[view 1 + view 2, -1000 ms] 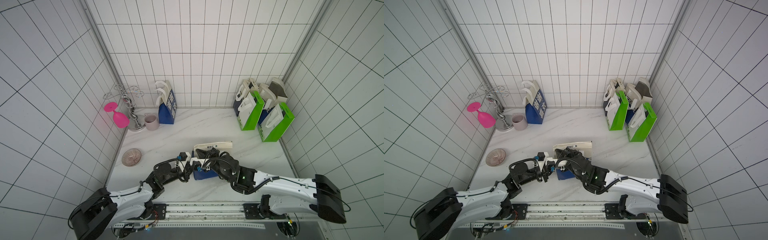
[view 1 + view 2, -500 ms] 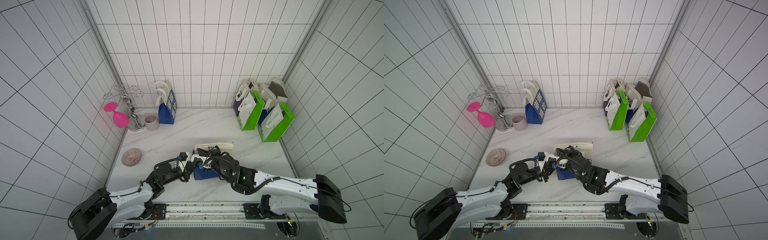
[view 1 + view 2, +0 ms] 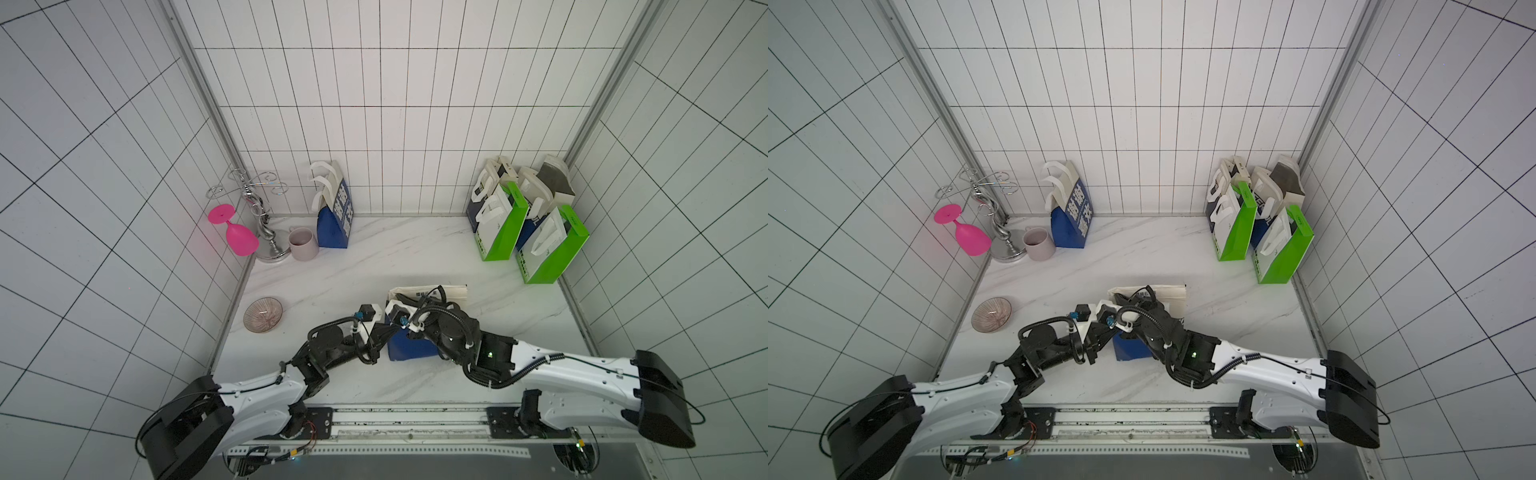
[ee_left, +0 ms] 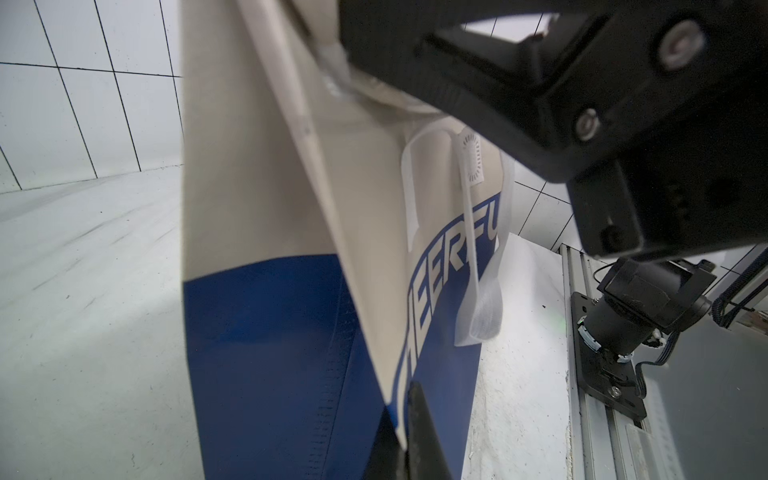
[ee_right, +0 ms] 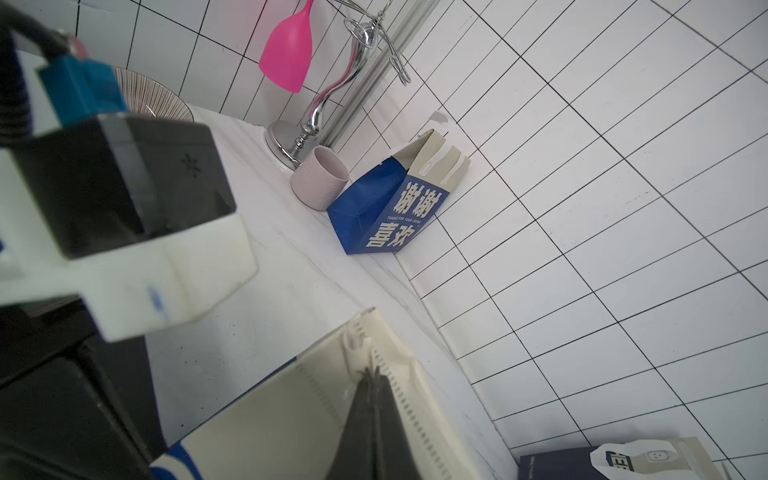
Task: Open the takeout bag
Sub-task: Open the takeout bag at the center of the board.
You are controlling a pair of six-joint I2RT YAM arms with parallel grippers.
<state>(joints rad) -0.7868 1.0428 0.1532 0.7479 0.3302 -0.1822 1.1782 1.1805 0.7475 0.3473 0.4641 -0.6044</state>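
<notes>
The takeout bag (image 3: 411, 353), blue below and cream above, stands at the front middle of the marble table in both top views. From the left, my left gripper (image 3: 385, 331) meets the bag's side. In the left wrist view that gripper (image 4: 402, 415) is shut on the bag's folded side crease (image 4: 374, 332). Over the bag's cream top is my right gripper (image 3: 406, 300). The right wrist view has it (image 5: 372, 372) shut on the cream top rim (image 5: 399, 399). A white handle (image 4: 478, 249) hangs down the bag's printed face. The arms hide most of the bag's mouth.
Another blue bag (image 3: 332, 224) leans on the back wall. Beside it are a mug (image 3: 302, 244), a chrome rack (image 3: 262, 216) and a pink glass (image 3: 237, 235). Green bags (image 3: 498, 224) crowd the back right corner. A ribbed bowl (image 3: 263, 315) sits at the left edge.
Both grippers keep their hold. The bag's cream top and the right wrist have shifted only slightly.
</notes>
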